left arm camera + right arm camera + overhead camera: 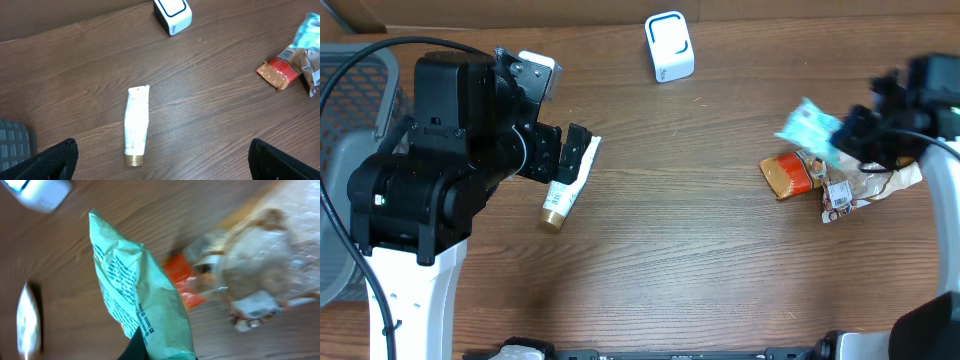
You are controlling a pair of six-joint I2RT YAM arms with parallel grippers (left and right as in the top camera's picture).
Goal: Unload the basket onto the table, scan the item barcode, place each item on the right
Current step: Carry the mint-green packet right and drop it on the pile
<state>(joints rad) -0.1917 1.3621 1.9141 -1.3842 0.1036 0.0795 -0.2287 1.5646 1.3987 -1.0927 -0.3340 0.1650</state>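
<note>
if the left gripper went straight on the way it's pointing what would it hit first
Most likely the tube: in the wrist view it lies flat just ahead of the open left gripper, a little left of centre. Depth is unclear, so it could land on bare table right beside it instead.

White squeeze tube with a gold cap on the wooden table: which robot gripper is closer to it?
Left. The left gripper hangs open over the tube; the right gripper is far across the table, shut on a pale green crinkled packet.
</note>
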